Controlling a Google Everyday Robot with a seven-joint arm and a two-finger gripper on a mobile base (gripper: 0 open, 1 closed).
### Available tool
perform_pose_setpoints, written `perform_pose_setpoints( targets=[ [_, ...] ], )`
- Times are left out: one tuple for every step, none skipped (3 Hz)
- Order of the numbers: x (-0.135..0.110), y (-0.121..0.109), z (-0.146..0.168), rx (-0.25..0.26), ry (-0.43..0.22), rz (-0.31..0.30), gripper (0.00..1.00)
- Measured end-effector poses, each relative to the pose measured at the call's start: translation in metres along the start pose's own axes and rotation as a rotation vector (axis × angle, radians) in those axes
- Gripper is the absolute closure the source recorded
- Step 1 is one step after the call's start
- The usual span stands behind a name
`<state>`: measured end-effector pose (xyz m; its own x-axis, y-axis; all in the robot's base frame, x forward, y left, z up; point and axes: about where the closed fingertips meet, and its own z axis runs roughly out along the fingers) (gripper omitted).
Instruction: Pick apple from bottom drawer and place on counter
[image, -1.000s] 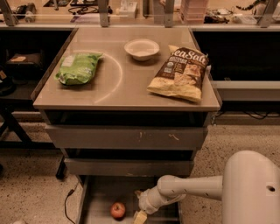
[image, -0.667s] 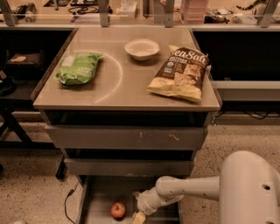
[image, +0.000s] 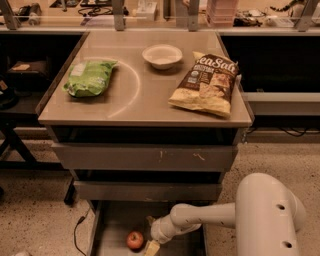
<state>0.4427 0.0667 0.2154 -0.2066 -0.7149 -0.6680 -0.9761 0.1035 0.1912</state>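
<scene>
The small red apple (image: 134, 240) lies on the grey floor of the open bottom drawer (image: 112, 225), near the bottom edge of the camera view. My gripper (image: 150, 239) reaches into the drawer from the right on a white arm (image: 210, 216). It sits just right of the apple, very close to it. One yellowish fingertip (image: 152, 247) shows low and another (image: 149, 219) higher up. The tan counter (image: 145, 95) with its curved white line is above the two upper drawers.
On the counter lie a green chip bag (image: 89, 76) at left, a white bowl (image: 162, 55) at the back centre, and a yellow-brown chip bag (image: 206, 83) at right. A black cable (image: 77, 231) hangs left of the bottom drawer. Speckled floor lies around the cabinet.
The arm and gripper have shifted slightly left, closing in on the apple. The apple has not moved.
</scene>
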Motion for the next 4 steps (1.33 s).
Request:
perform_pose_setpoints(
  targets=[
    [-0.001,-0.031,0.024,0.063,0.013,-0.025,0.00],
    [-0.002,-0.039,0.028,0.080,0.017,-0.012,0.00],
    [0.000,-0.039,0.034,0.087,0.014,-0.021,0.00],
    [0.014,-0.044,0.058,0.140,0.012,-0.049,0.00]
  ],
)
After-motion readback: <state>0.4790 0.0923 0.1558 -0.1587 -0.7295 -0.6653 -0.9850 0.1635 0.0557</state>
